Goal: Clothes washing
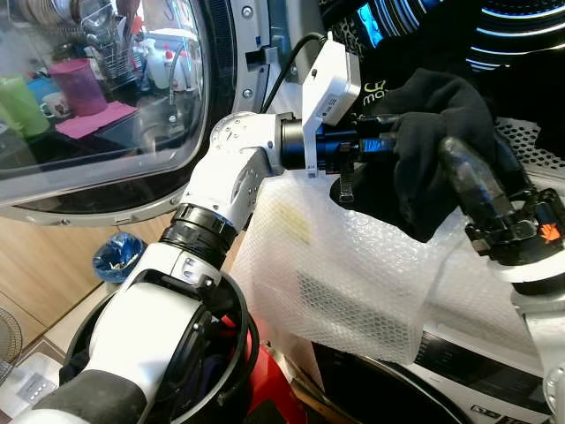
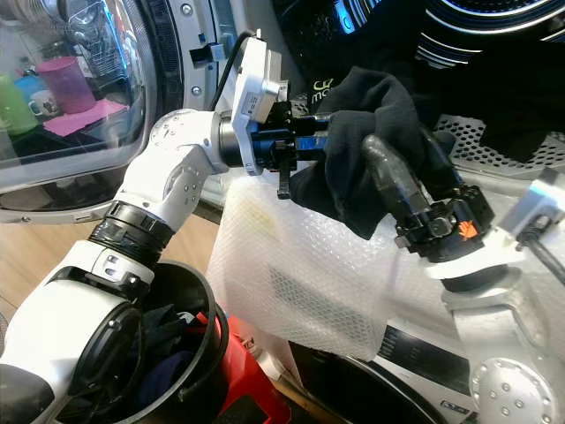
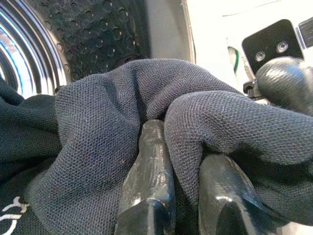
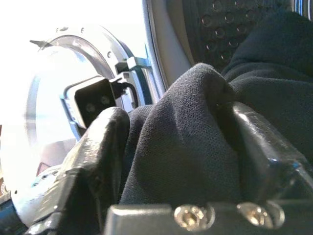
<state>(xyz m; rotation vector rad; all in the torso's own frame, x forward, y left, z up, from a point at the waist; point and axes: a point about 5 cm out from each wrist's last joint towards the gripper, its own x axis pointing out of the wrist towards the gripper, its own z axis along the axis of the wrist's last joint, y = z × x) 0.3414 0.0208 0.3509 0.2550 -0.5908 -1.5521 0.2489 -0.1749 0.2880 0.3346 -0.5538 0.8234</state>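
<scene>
You held a black garment (image 1: 433, 150) up at the mouth of the washing machine drum (image 2: 494, 53) with your left gripper.

Your left gripper (image 1: 388, 141) had its fingers (image 3: 146, 166) pinched tight on a fold of the cloth. Your right gripper (image 2: 397, 172) had its two fingers (image 4: 93, 152) open around the same bunch from the other side. If the left one let go too soon, I think the cloth could have slid down onto the bubble wrap (image 1: 353, 274) under the drum mouth and missed it. A pull both ways could have stretched it. The round glass door (image 1: 97, 97) stood open left of the drum, and a black laundry basket (image 2: 190, 353) with more clothes sat below it.
</scene>
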